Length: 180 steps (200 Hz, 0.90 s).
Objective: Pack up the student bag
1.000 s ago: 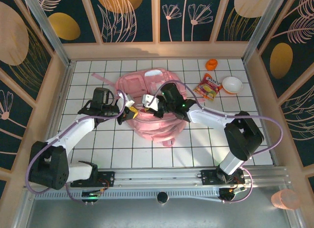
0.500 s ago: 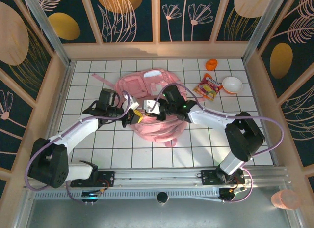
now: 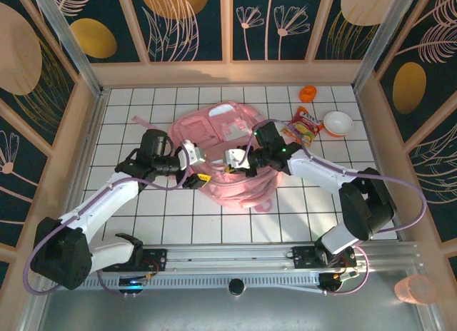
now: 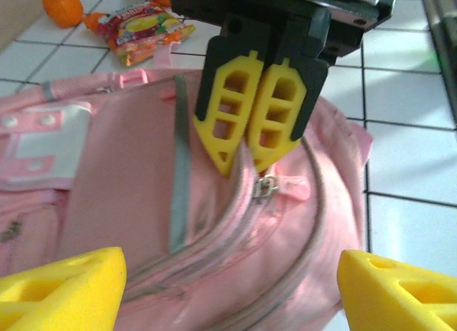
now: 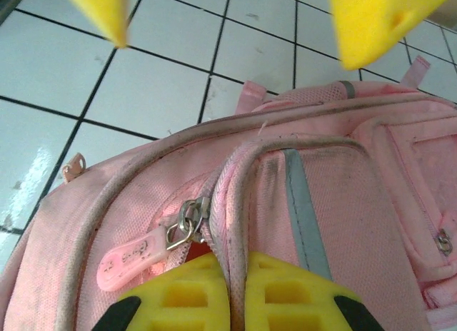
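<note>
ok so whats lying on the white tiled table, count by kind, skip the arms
soft pink fabric backpack: 1
red and yellow crinkly snack packet: 1
round white bowl: 1
small orange plastic object: 1
total: 4

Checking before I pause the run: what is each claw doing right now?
Left claw: open, holding nothing.
Right claw: closed, pinching the student bag at its zip seam.

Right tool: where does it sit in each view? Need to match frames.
Top external: right tool centre, over the student bag.
Left wrist: right tool top centre, shut, pointing down onto the bag.
Right wrist: right tool bottom centre, pinching the bag's zip seam.
Shared landmark: pink zip pull beside the tips, in both wrist views.
</note>
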Available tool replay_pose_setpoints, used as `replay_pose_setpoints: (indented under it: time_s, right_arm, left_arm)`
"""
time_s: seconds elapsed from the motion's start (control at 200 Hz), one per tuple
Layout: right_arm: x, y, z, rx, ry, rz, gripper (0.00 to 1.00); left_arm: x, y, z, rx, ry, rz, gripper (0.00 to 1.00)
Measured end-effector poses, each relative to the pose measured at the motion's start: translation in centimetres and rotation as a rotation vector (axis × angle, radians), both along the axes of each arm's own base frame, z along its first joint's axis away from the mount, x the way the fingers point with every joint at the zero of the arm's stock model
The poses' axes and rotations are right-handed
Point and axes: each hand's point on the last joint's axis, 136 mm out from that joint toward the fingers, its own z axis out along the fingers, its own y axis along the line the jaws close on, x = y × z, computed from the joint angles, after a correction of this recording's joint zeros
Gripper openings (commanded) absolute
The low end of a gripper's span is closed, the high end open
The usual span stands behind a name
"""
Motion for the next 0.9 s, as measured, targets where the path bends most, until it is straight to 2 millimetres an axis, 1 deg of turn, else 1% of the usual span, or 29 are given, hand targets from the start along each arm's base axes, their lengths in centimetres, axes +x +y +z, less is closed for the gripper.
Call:
replay_pose_setpoints:
  time_s: [0.165, 0.285, 0.37, 0.445, 0.505, 0.535, 0.576, 0.671, 0.751, 0.806, 0.901]
  right_arm:
    - [-0.4, -0.3, 0.1, -0.007, 0.001, 0.035, 0.0]
    - [-0.4, -0.3, 0.3, -0.007, -0.003, 0.038, 0.0]
    - [-0.4, -0.3, 0.3, -0.007, -0.002, 0.038, 0.01]
    - [-0.3, -0.3, 0.3, -0.008, -0.002, 0.037, 0.02]
    - [-0.4, -0.4, 0.2, -0.013, 0.009, 0.034, 0.02]
    - [-0.5, -0.5, 0.1, -0.017, 0.018, 0.031, 0.04]
    - [-0.4, -0.6, 0.2, -0.016, 0.028, 0.021, 0.07]
    - [-0.2, -1.1, 1.0, -0.007, 0.06, -0.031, 0.23]
    - [-0.4, -1.9, 2.2, 0.012, 0.115, -0.123, 0.32]
    - [-0.6, -2.4, 3.4, 0.035, 0.134, -0.182, 0.36]
    - [-0.8, -3.6, 6.2, 0.093, 0.195, -0.325, 0.39]
  left_arm:
    - [1.2, -0.4, -0.5, 0.058, -0.093, -0.065, 0.71]
    - [1.9, -1.0, -1.5, 0.096, -0.11, -0.122, 0.65]
    - [1.7, -1.5, -2.6, 0.12, -0.116, -0.166, 0.48]
    - [1.2, -1.9, -3.6, 0.142, -0.105, -0.199, 0.36]
    - [1.1, -2.2, -4.0, 0.152, -0.117, -0.217, 0.19]
    - [1.1, -2.2, -4.0, 0.152, -0.12, -0.219, 0.1]
    - [1.1, -2.2, -4.0, 0.152, -0.116, -0.215, 0.0]
    - [1.3, -2.6, -3.7, 0.124, -0.116, -0.2, 0.0]
    - [1.2, -2.9, -3.7, 0.095, -0.1, -0.173, 0.0]
    - [1.1, -2.9, -3.8, 0.073, -0.086, -0.145, 0.0]
    - [1.0, -2.8, -4.0, 0.03, -0.05, -0.084, 0.0]
